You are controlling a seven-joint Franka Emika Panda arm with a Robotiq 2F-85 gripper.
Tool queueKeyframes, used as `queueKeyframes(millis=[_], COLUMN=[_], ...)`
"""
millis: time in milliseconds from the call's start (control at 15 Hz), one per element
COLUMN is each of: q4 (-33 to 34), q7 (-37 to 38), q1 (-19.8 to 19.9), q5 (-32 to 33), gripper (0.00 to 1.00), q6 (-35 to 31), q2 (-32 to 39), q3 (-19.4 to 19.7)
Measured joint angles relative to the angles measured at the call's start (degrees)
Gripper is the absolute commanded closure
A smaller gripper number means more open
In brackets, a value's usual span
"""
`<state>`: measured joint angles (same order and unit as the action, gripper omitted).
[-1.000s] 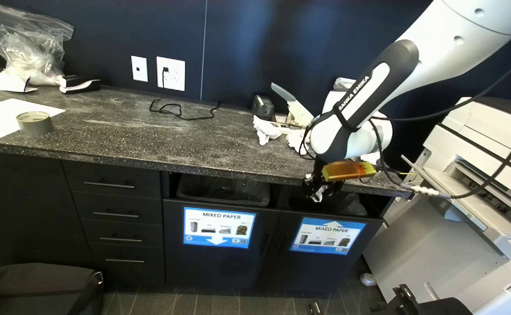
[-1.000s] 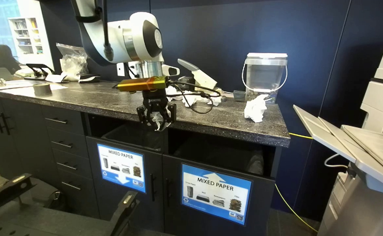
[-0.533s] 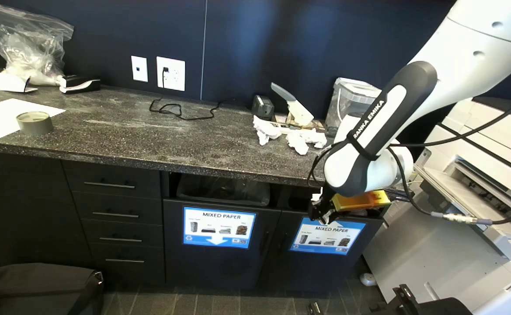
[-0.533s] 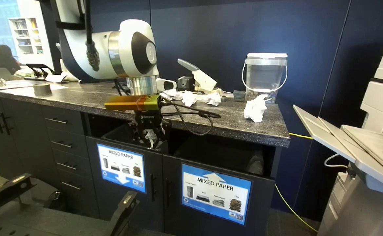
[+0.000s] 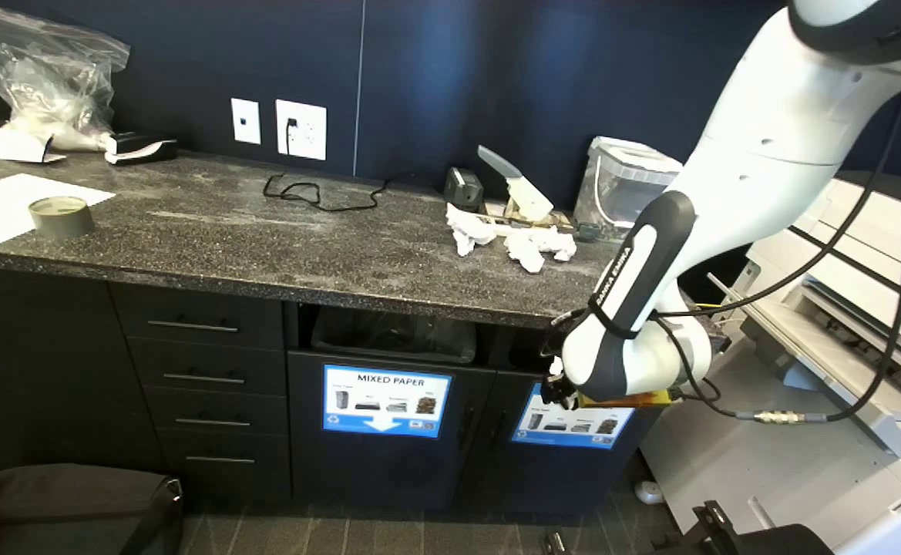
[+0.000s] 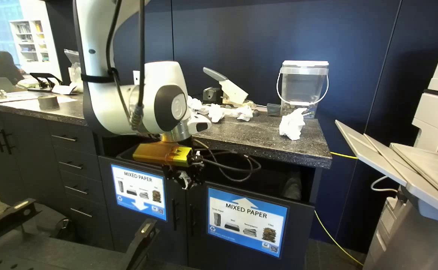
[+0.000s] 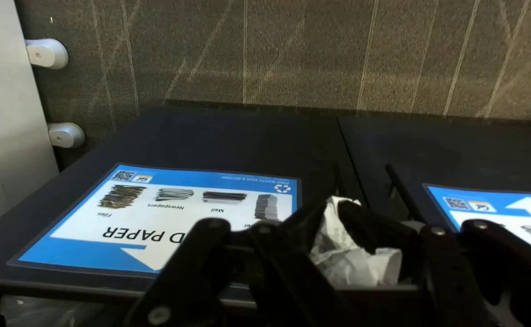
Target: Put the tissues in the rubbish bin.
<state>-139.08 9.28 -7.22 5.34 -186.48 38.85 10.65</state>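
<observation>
— At left, in an exterior view?
— A dark built-in bin [image 6: 129,223], one of two, bearing a blue-and-white rectangular label [image 6: 138,191].
— Next along?
— A black two-fingered robot gripper [image 6: 184,182], clamped on a crumpled white paper tissue [image 7: 356,268] in front of the bins' top edges.
— Farther right?
— Crumpled white tissues [image 6: 216,113] on a speckled dark countertop [image 6: 263,137], a matching second bin [image 6: 297,228] below, and a lone crumpled white wad [image 6: 292,125] before a clear lidded plastic bucket [image 6: 304,86].

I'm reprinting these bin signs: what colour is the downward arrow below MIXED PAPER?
The downward arrow is white, against blue; clearest in an exterior view.
</observation>
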Motion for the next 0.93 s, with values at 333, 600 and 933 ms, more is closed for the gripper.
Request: queueKeyframes(millis=[333, 600, 933], q4=[9.34, 17.81, 25.67], q7=[-0.12, -0.38, -0.51], q1=[2.38, 4.09, 5.43], q5=[-5.45, -7.24, -8.69], gripper=[0.86, 0.87, 0.86], q6=[-6.43, -8.42, -11.02], q2=[11.04, 17.33, 21.53], q3=[-1.15, -1.21, -1.22])
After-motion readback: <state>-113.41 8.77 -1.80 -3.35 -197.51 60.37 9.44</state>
